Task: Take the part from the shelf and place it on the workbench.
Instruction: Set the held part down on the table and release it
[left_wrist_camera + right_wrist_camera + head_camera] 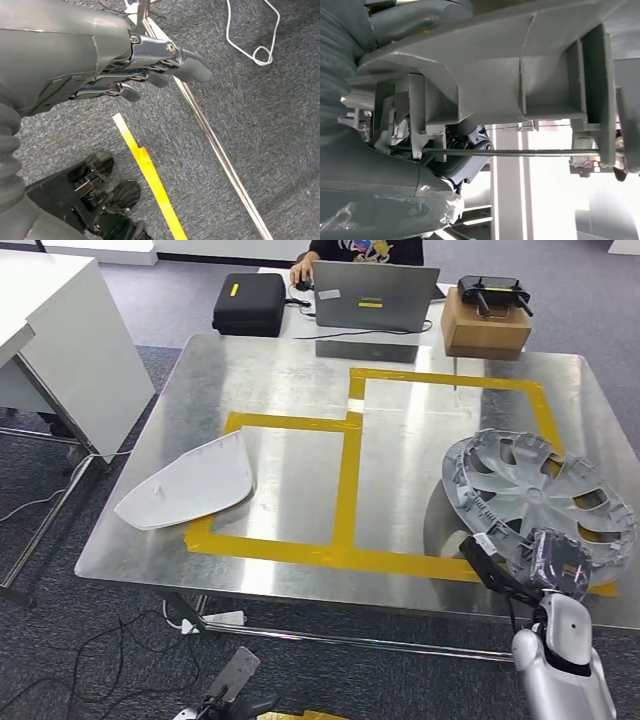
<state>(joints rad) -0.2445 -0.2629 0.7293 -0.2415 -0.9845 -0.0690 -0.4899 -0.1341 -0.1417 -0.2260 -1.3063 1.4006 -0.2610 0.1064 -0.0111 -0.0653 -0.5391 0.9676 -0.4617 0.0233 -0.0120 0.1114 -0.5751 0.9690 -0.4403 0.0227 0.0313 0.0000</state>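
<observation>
A silver wheel cover (528, 485) is held just above the right end of the metal workbench (302, 390), overlapping the yellow tape outline. My right hand (555, 562) grips its near rim, dark fingers reaching under the edge. In the right wrist view the cover's ribbed grey underside (501, 75) sits close against my right hand (467, 155). My left hand (151, 65) hangs low beside the bench over grey carpet, fingers stretched out and holding nothing.
A white curved panel (192, 485) lies on the bench's left part. Behind the bench are a laptop (375, 295), a black case (249, 303), a cardboard box (485, 328) and a seated person (355, 250). A white desk (68, 330) stands left.
</observation>
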